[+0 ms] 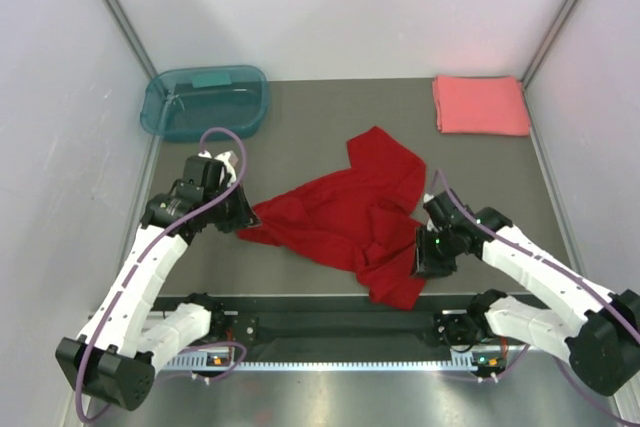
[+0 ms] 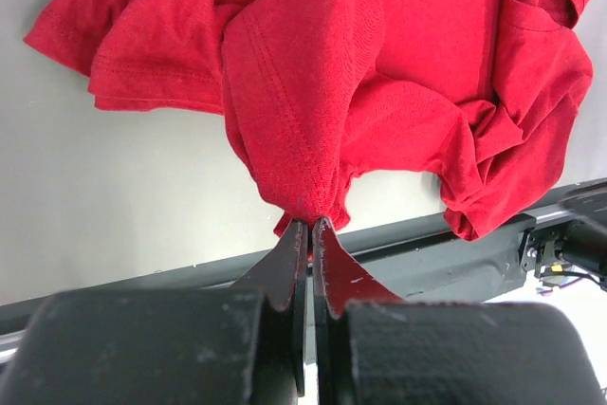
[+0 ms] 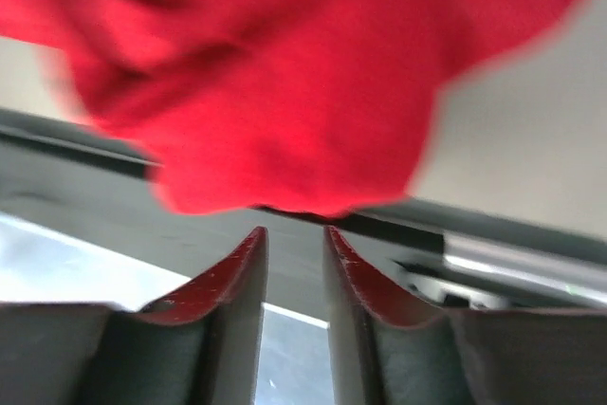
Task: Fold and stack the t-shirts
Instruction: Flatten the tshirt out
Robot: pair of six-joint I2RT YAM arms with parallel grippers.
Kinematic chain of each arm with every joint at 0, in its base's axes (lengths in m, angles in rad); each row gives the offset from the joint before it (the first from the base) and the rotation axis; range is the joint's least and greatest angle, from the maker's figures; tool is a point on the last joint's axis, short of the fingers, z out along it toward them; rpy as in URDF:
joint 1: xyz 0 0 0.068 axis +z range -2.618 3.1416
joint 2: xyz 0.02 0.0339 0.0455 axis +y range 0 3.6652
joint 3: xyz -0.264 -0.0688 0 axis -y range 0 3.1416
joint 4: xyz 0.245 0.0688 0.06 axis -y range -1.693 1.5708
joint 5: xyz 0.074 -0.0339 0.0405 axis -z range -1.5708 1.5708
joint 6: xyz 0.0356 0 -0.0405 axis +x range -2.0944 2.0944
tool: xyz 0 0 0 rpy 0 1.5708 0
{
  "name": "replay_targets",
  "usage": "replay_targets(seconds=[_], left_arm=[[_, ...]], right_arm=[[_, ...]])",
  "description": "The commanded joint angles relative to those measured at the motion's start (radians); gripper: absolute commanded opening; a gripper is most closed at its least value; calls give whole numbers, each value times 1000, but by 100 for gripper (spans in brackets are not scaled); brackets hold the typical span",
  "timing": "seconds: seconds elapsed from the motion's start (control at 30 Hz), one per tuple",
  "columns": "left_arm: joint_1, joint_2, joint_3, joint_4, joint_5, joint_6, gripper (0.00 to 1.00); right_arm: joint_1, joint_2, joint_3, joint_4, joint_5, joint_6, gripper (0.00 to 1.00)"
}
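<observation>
Left pincer tight on red t-shirt; right pincer slightly agape, cloth just beyond.

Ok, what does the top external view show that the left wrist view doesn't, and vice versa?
Only top external: the teal tub at the far left and the folded coral-pink shirt at the far right. Only left wrist: a close look at the left pincer, shut on a bunched fold, with the hem stitching visible. Both: the crumpled deep red shirt lying on the table.
</observation>
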Motion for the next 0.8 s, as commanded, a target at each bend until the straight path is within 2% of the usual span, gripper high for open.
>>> replay_targets(seconds=[0.0, 0.03, 0.1, 0.17, 0.27, 0.3, 0.37, 0.4, 0.43, 0.47, 0.5, 0.53, 0.63, 0.77], left_arm=[[6, 8, 8, 24, 19, -3, 0], [6, 8, 8, 24, 22, -3, 0], [6, 8, 14, 18, 22, -2, 0], [6, 2, 16, 10, 19, 0, 0], [6, -3, 14, 7, 20, 1, 0], [6, -3, 16, 3, 22, 1, 0], [6, -6, 14, 2, 24, 0, 0], [6, -6, 13, 7, 28, -2, 0], [6, -6, 13, 9, 30, -2, 0], [6, -4, 13, 9, 33, -2, 0], [6, -4, 14, 9, 34, -2, 0], [6, -6, 14, 7, 33, -2, 0], [6, -14, 17, 4, 25, -3, 0], [6, -18, 16, -2, 16, 0, 0]], right_arm=[[-21, -21, -82, -33, 39, -15, 36], [-27, -29, -114, -20, 45, -15, 47], [-66, -36, -125, -20, 62, -32, 58], [-106, -44, -125, -6, 85, -50, 62], [-233, -30, -105, 25, 87, -105, 66], [-320, -23, -99, 35, 77, -137, 66], [-403, 8, -91, 92, 12, -150, 61], [-466, 19, -91, 115, -21, -141, 56], [-492, 33, -88, 128, -62, -135, 46], [-523, 62, -90, 163, -84, -130, 43], [-534, 74, -90, 171, -100, -127, 40], [-543, 94, -94, 180, -117, -127, 32], [-560, 99, -106, 215, -113, -125, 22], [-561, 140, -134, 266, -165, -145, 22]])
